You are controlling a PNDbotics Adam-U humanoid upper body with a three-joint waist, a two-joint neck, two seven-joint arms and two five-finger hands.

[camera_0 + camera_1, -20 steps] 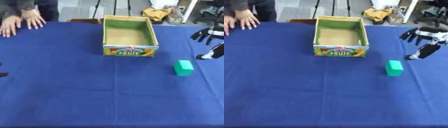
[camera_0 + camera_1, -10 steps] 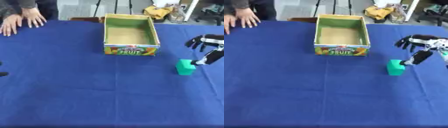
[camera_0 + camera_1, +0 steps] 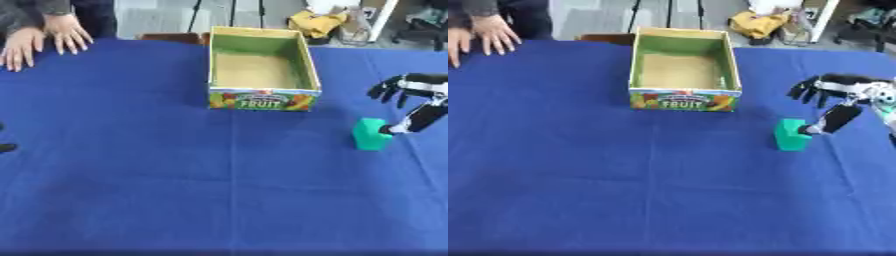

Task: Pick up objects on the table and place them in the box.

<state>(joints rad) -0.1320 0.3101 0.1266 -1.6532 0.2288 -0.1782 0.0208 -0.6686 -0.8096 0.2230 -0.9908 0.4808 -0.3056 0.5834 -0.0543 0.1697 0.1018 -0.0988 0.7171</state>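
Since a second ago our right hand (image 3: 843, 97) has dropped toward the green block (image 3: 790, 134), which has not shifted on the blue tablecloth (image 3: 175, 190). Now we see the hand poised just right of the block, fingers (image 3: 807, 90) spread and reaching leftward above it, the thumb (image 3: 829, 121) angled down so that its tip meets the block's upper right edge. The fingers are spread apart and hold nothing. The block stands upright in front of and to the right of the fruit box (image 3: 262, 99), apart from it. The box sits open and holds nothing we can see. Of our left hand only a dark tip (image 3: 7, 147) shows at the left edge, and we cannot tell its pose.
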